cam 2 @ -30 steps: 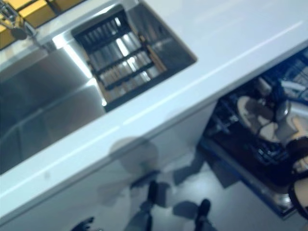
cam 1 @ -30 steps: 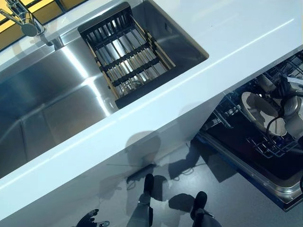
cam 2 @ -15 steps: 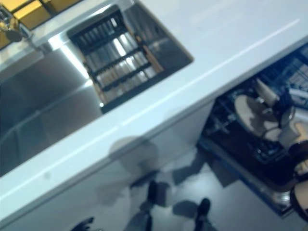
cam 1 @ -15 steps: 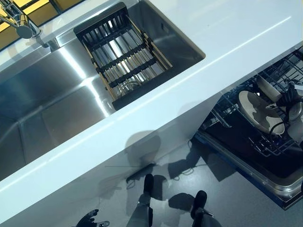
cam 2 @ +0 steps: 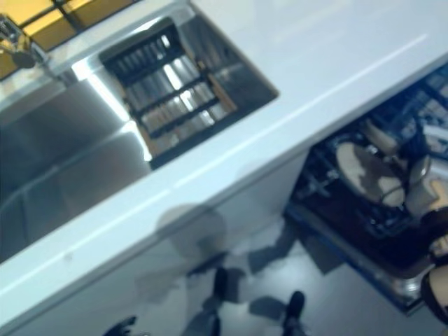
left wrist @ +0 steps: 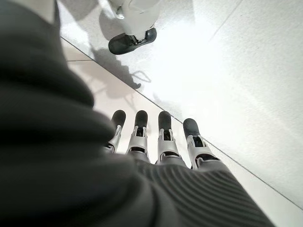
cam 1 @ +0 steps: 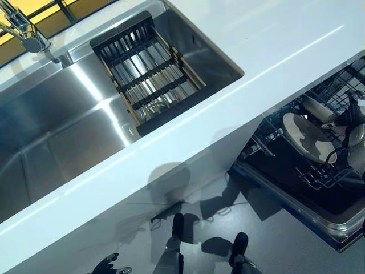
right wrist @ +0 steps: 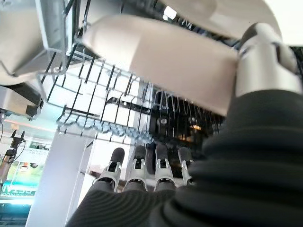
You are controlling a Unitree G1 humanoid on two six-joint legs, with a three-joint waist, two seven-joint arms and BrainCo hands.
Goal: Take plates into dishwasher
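Beige plates stand in the open dishwasher's lower rack (cam 1: 319, 178) at the right. The front plate (cam 1: 305, 137) is upright, with a second plate (cam 1: 317, 107) behind it. My right hand (cam 1: 355, 130) is at that rack, beside the front plate. In the right wrist view its thumb (right wrist: 262, 66) lies against the rim of a beige plate (right wrist: 156, 56), while its fingers (right wrist: 137, 172) are straight and apart from the plate, beyond the rack wires (right wrist: 118, 99). My left hand (left wrist: 161, 142) hangs open over the floor and holds nothing.
A white counter (cam 1: 239, 74) runs across the view. It holds a steel sink (cam 1: 63, 131) with a black drying rack (cam 1: 145, 77) and a tap (cam 1: 25, 31). The dishwasher's open door (cam 1: 296, 208) juts out over the grey floor.
My right hand has shifted a little up and back along the rack beside the plates. The whole picture has shifted slightly. The left hand is unchanged.
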